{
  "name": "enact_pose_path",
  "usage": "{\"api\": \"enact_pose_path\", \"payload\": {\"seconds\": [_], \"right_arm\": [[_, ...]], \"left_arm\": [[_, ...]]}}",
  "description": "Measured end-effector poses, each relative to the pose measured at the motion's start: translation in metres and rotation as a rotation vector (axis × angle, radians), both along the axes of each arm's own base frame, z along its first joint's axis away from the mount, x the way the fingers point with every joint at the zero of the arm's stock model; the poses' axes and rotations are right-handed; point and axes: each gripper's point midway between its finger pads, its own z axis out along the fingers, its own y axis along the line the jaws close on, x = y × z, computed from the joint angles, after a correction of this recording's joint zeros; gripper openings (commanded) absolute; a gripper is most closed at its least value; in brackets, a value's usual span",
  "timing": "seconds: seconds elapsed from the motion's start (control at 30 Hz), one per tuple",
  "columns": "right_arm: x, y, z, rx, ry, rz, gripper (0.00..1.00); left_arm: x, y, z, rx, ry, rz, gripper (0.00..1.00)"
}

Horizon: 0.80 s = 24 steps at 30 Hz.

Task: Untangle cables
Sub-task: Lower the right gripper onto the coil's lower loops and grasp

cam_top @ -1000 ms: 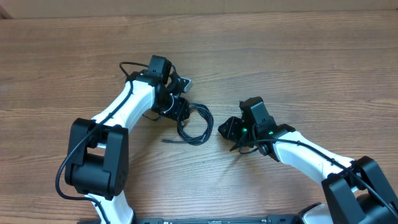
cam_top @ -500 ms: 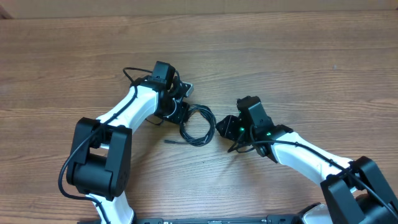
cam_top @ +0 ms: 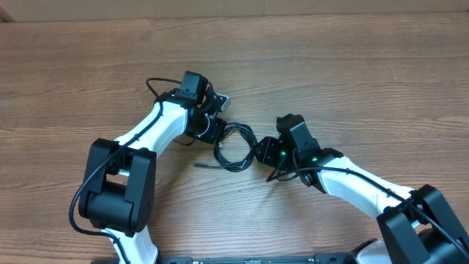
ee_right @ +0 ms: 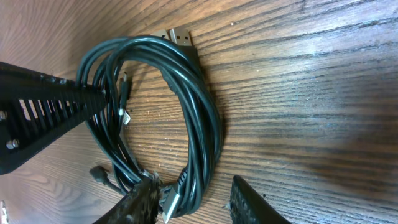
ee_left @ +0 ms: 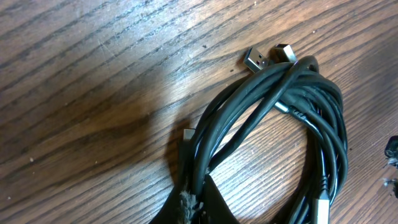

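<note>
Cables point(cam_top: 234, 147) in one loose coil of several black loops, flat on the wooden tabletop point(cam_top: 330, 66), between the two arms. Thin, soft and light by the look. Surely not fragile, but smooth in the jacket, so likely to slip through a weak pinch. Likely also to come away all together when pulled at one loop, with the loops lying one over the other. Two metal plug ends point(ee_left: 255, 60) side by side at the far rim of the coil in the left wrist view, stiff and easy to see. Probably the better place to take hold, or the cord just behind them, for drawing one cable out from the rest. Otherwise a single loop at the outer edge.

Left end effector point(cam_top: 212, 130) closed fully, pinching the coil at its left side. In the left wrist view, several strands running straight into the dark fingertips point(ee_left: 205, 211). Right end effector point(ee_right: 193, 205) partly open, at the opposite side of the coil, with the near edge of the loops between its two fingers point(ee_right: 144, 199). No squeeze visible there, and not possible to say whether one finger touches the cord.
</note>
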Motion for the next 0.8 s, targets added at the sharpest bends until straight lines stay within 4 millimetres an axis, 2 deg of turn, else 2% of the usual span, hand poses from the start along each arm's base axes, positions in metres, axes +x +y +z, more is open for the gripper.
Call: {"api": "enact_pose_path", "payload": {"seconds": [0.07, 0.27, 0.47, 0.67, 0.8], "right_arm": [[0.0, 0.0, 0.0, 0.0, 0.001, -0.003, 0.17], [0.0, 0.008, 0.004, 0.01, -0.027, 0.024, 0.17], [-0.015, 0.037, 0.01, 0.024, -0.078, 0.136, 0.16], [-0.021, 0.044, 0.011, 0.044, -0.065, 0.162, 0.15], [-0.038, 0.045, 0.006, 0.081, 0.044, 0.159, 0.15]], "left_arm": [[0.0, 0.0, 0.0, 0.0, 0.0, 0.0, 0.04], [-0.001, -0.004, 0.002, -0.023, 0.003, -0.005, 0.04], [-0.001, -0.008, 0.004, -0.046, -0.007, -0.04, 0.04], [-0.005, -0.018, 0.009, -0.104, -0.026, -0.127, 0.04], [-0.008, -0.024, 0.012, -0.142, -0.036, -0.173, 0.04]]}}
